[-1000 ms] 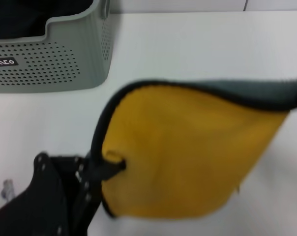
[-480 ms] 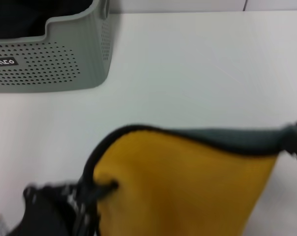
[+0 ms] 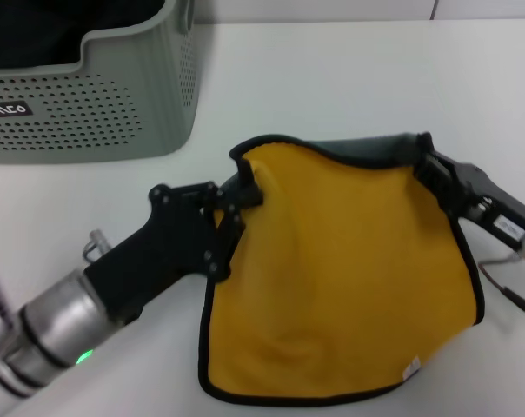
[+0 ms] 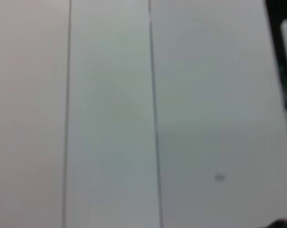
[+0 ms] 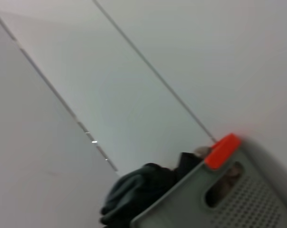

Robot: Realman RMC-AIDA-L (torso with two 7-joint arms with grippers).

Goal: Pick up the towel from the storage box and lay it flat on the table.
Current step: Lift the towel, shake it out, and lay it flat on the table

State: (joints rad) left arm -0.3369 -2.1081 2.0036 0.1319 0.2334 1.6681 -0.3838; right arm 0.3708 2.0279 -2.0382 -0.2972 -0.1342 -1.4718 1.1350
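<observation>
Fingers of the left gripper (image 3: pixel 243 187) are closed on the towel's (image 3: pixel 341 269) near-left top corner; fingers of the right gripper (image 3: pixel 429 163) are pinched on the opposite top corner. Towel is stretched between the two, yellow-orange face up toward the head camera, dark green-grey reverse showing as a strip along the raised top edge. Black stitched edging runs all round. Lower part of the cloth lies on the white surface (image 3: pixel 349 78), small white tag (image 3: pixel 410 370) near the bottom right corner (top edge looks lifted, though how far off the surface cannot be told).

Storage box (image 3: pixel 115 95) sits at the far left, well apart from the towel, perforated wall and black label (image 3: pixel 6 110) facing the robot. In the right wrist view the box (image 5: pixel 229 199) shows an orange clip (image 5: pixel 222 150) on its rim and dark cloth (image 5: pixel 138 192) heaped inside.
</observation>
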